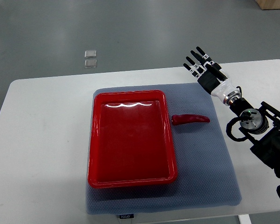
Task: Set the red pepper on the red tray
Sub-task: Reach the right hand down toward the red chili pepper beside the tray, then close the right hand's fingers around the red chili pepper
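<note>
Glossy red plastic tray, rectangular with rounded corners, sits on a gray woven mat. The long, slender red pepper lies on the mat just right of the tray. My right hand hovers beyond the pepper, fingers spread, holding nothing; my forearm is cut off at the edge.

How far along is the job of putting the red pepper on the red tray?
Nothing is done yet: the red tray holds nothing, and the red pepper lies on the grey mat just beyond the tray's right rim. The right hand is open above the table's far edge, holding nothing. Grasping and placing remain.
</note>
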You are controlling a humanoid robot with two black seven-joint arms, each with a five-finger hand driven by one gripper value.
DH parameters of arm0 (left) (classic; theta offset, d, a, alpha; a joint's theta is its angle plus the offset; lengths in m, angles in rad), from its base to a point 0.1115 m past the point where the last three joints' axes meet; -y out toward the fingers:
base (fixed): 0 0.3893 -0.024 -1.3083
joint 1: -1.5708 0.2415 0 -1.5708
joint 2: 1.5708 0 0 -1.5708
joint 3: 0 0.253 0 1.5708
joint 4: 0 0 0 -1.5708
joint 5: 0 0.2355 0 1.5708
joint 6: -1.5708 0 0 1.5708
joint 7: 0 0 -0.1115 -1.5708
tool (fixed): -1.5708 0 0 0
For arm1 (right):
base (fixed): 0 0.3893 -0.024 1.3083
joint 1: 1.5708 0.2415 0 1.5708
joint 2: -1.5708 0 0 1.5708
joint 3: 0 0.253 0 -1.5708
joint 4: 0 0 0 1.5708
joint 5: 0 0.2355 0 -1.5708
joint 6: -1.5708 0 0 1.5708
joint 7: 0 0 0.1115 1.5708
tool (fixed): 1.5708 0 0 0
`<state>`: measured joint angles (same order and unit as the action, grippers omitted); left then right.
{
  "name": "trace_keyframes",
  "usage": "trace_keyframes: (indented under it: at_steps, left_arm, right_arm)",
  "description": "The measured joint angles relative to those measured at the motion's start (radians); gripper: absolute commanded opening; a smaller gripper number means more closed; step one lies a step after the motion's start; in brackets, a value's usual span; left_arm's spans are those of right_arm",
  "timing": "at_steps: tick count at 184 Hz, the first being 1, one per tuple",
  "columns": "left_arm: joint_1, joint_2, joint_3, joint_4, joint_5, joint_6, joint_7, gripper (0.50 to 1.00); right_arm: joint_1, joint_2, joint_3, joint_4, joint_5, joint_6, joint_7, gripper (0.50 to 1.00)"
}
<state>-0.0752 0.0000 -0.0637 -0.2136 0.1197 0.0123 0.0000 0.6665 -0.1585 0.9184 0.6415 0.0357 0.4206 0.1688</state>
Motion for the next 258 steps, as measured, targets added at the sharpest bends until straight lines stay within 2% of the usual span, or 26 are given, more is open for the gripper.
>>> trace_keyframes:
  at_steps: [69,93,126,170,181,195,241,258]
  left_arm:
    - [0.0,0.0,0.003,-0.002,0.001,0.0,0.0,1.0]
    - [0.0,0.0,0.002,0.0,0.002,0.0,0.0,1.0]
    - [0.0,0.0,0.001,0.0,0.002,0.0,0.0,1.0]
    - [0.0,0.0,0.005,-0.001,0.002,0.0,0.0,1.0]
    - [0.0,0.0,0.005,0.0,0.002,0.0,0.0,1.0]
    - [0.0,0.0,0.003,0.001,0.002,0.0,0.0,1.0]
    - [0.0,0.0,0.002,0.001,0.002,0.0,0.0,1.0]
    - [0.0,0.0,0.002,0.002,0.002,0.0,0.0,1.0]
  right_arm:
    - [0.022,-0.014,-0.017,0.0,-0.048,0.003,-0.003,0.913]
    - [0.037,-0.018,-0.038,0.002,-0.147,0.03,-0.006,0.911]
    - [0.096,-0.076,-0.107,0.023,-0.447,0.065,-0.016,0.913]
    - [0.144,-0.274,-0.24,0.255,-1.107,0.056,-0.011,0.911]
    - [0.128,-0.301,-0.255,0.314,-1.234,0.029,-0.009,0.909]
    - [0.093,-0.311,-0.267,0.353,-1.345,-0.044,-0.009,0.909]
    - [0.028,-0.308,-0.365,0.367,-1.422,-0.261,-0.008,0.905]
    - [0.015,-0.306,-0.379,0.367,-1.423,-0.299,-0.006,0.903]
